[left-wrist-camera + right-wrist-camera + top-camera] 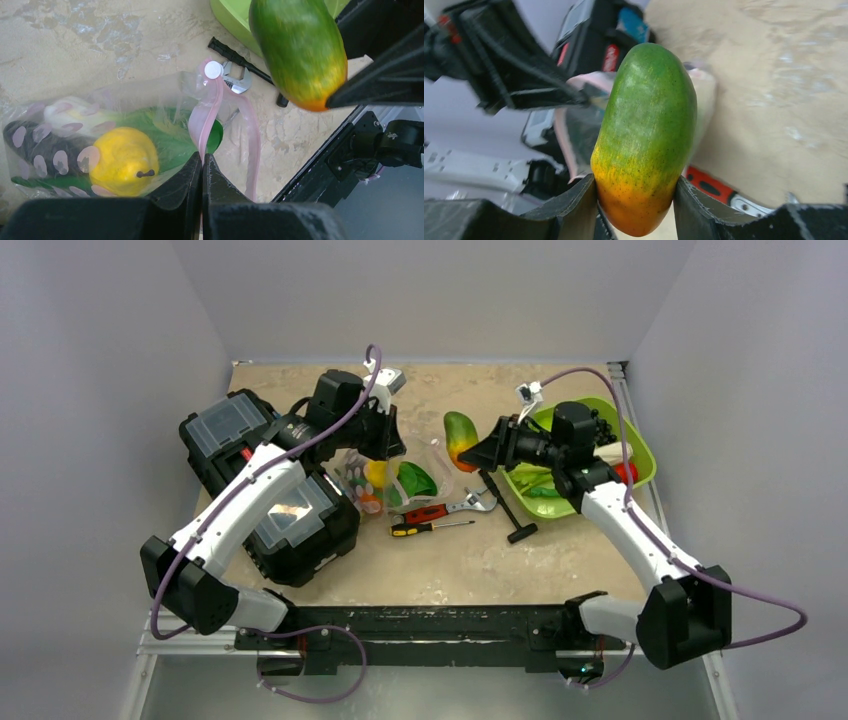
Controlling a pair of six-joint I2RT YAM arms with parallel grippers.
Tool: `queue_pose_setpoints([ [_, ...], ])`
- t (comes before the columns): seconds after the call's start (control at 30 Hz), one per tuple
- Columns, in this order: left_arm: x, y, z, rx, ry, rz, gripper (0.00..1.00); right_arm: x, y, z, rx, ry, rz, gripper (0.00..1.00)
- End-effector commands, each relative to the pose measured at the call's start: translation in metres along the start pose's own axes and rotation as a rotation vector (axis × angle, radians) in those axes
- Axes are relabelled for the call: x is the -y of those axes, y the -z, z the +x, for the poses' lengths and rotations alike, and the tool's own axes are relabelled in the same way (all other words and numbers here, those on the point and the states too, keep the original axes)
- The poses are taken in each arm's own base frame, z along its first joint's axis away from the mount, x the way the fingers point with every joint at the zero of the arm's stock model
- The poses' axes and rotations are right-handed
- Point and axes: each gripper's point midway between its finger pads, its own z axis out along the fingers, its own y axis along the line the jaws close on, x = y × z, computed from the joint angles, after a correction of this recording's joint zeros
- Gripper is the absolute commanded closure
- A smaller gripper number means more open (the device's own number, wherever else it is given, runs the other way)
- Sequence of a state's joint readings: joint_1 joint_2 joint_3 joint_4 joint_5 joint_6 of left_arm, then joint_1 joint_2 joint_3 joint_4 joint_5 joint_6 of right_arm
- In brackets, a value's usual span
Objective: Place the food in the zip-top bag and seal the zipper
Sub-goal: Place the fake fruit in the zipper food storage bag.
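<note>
The clear zip-top bag (400,483) lies mid-table, mouth facing right. Inside it I see a yellow fruit (122,160), a green leaf (165,135), a white-stemmed piece (65,110) and something dark. My left gripper (202,157) is shut on the pinkish zipper strip (212,102), lifting one lip so the mouth gapes; the white slider (213,69) sits at the strip's far end. My right gripper (635,182) is shut on the orange end of a green-and-orange mango-like fruit (459,437), held in the air just right of the bag mouth. The fruit also shows in the left wrist view (300,50).
A lime-green tray (640,455) with more toy food stands at the right. A red-handled wrench (450,508), a screwdriver (430,528) and a black T-handled tool (505,505) lie near the bag. Black tool cases (270,490) fill the left.
</note>
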State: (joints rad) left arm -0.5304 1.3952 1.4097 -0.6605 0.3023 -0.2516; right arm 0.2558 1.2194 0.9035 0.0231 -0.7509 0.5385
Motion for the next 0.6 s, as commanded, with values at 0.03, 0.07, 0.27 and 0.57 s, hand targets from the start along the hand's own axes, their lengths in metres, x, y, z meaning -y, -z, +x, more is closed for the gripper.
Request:
queue_pose_setpoints([
  [0.03, 0.005, 0.004, -0.021, 0.058, -0.014, 0.014, 1.00, -0.061, -0.003, 0.009, -0.077, 0.192, -0.219, 1.00],
  [0.07, 0.005, 0.004, -0.021, 0.057, -0.013, 0.012, 1.00, -0.063, -0.006, 0.012, -0.091, 0.196, -0.223, 1.00],
  [0.27, 0.004, 0.003, -0.020, 0.055, -0.012, 0.011, 1.00, -0.067, -0.024, 0.044, -0.258, 0.198, -0.248, 1.00],
  [0.57, 0.005, 0.003, -0.020, 0.053, -0.014, 0.013, 1.00, -0.051, -0.055, 0.076, -0.391, 0.170, -0.119, 1.00],
])
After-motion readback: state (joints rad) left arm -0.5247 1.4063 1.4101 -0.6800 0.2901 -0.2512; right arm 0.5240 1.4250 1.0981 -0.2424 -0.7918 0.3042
